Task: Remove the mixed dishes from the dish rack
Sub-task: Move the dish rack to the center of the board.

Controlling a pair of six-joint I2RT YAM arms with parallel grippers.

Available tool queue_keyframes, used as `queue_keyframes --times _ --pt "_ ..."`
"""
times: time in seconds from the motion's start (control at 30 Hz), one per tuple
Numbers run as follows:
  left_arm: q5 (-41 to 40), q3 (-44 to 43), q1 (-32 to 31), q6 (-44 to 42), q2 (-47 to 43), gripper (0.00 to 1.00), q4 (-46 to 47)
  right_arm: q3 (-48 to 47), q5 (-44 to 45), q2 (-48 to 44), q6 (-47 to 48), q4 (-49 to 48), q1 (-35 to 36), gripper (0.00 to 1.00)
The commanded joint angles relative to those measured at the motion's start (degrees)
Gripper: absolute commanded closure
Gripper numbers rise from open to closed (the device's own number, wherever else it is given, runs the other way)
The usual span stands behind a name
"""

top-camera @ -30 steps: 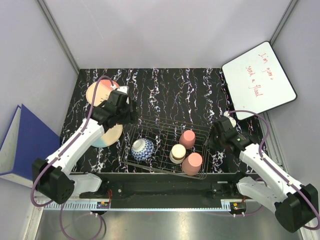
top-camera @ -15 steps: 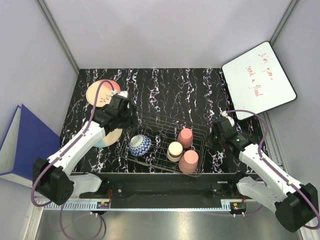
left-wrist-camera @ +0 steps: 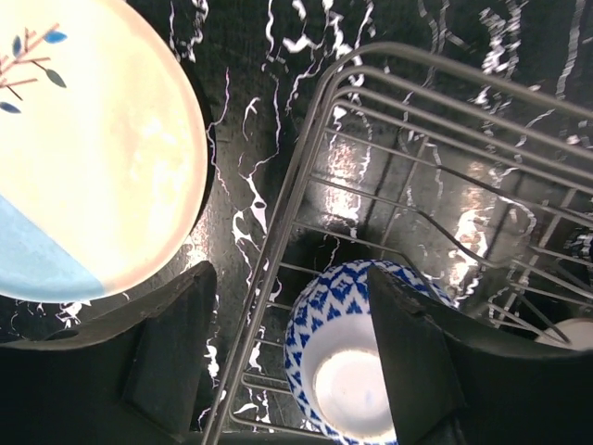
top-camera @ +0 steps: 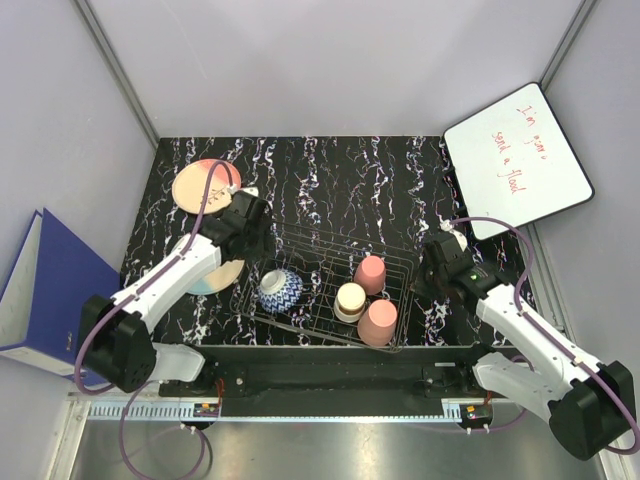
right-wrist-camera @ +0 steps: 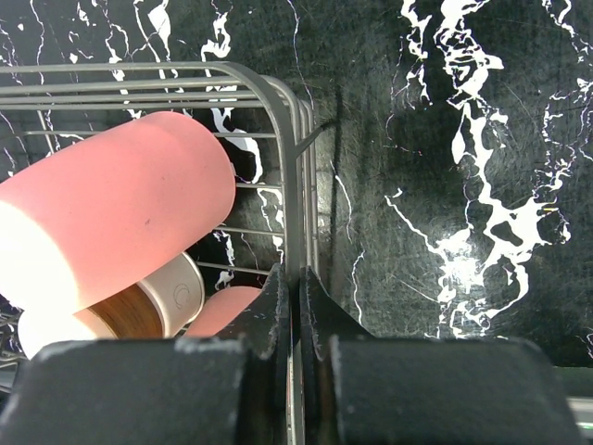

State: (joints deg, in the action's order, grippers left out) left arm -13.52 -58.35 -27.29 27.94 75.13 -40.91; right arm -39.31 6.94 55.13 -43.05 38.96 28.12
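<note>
The dish rack [top-camera: 320, 262] holds a blue-and-white bowl [top-camera: 282, 290], two pink cups [top-camera: 370, 272] [top-camera: 378, 322] and a cream cup with a brown band [top-camera: 350, 300]. My left gripper [top-camera: 250, 232] is open and empty above the rack's left end. In the left wrist view its jaws [left-wrist-camera: 292, 357] straddle the rack's rim wire [left-wrist-camera: 278, 250], with the bowl [left-wrist-camera: 347, 366] below. My right gripper [top-camera: 426, 276] is shut on the rack's right rim wire [right-wrist-camera: 298, 287]; a pink cup [right-wrist-camera: 111, 218] and the cream cup [right-wrist-camera: 139, 315] lie beside it. A pink/cream plate [top-camera: 198, 183] and a blue/cream plate [top-camera: 218, 277] lie on the table left of the rack.
A whiteboard [top-camera: 520, 160] with red writing leans at the back right. A blue binder [top-camera: 45, 290] stands against the left wall. Grey walls enclose the black marbled table [top-camera: 350, 180] on three sides.
The rack and its dishes have shifted slightly left. My left gripper has moved down toward the rack's left end. My right gripper stays shut on the right rim.
</note>
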Motion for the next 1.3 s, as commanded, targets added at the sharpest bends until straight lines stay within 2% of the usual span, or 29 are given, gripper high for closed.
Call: queue_keyframes --times 0.0,0.03,0.17,0.2,0.3,0.47,0.77,0.93,1.27 --pt "-0.37 0.86 -0.13 0.97 1.77 0.36 1.18 -2.61 2.82 -0.55 -0.37 -0.64 0.09 1.00" --pt "-0.54 0.95 -0.13 1.06 1.95 0.40 1.18 -2.53 2.82 -0.73 -0.28 -0.55 0.09 1.00" --pt "0.94 1.31 -0.22 1.41 2.56 0.67 1.18 -2.53 3.17 -0.73 -0.11 -0.20 0.09 1.00" --pt "1.47 1.39 -0.13 1.50 2.65 0.83 1.35 -2.53 3.43 -0.73 -0.02 -0.20 0.09 1.00" --pt "4.20 1.74 -0.13 2.37 2.56 1.00 1.97 -3.40 4.57 -0.12 0.33 0.24 0.09 1.00" --pt "8.50 3.24 -0.40 4.31 2.56 1.00 3.72 -7.18 7.47 3.12 1.82 0.68 0.01 1.00" --pt "9.65 3.85 -1.28 6.68 2.21 1.00 5.66 -15.09 9.41 14.46 5.25 -2.22 -0.96 1.00" --pt "10.18 4.03 -1.72 7.48 3.09 1.00 7.24 -18.69 8.01 20.00 6.83 -3.80 -4.29 1.00" --pt "10.79 1.92 -1.72 7.30 5.46 1.00 7.95 -18.61 7.03 21.33 8.15 -5.39 -6.15 1.00"
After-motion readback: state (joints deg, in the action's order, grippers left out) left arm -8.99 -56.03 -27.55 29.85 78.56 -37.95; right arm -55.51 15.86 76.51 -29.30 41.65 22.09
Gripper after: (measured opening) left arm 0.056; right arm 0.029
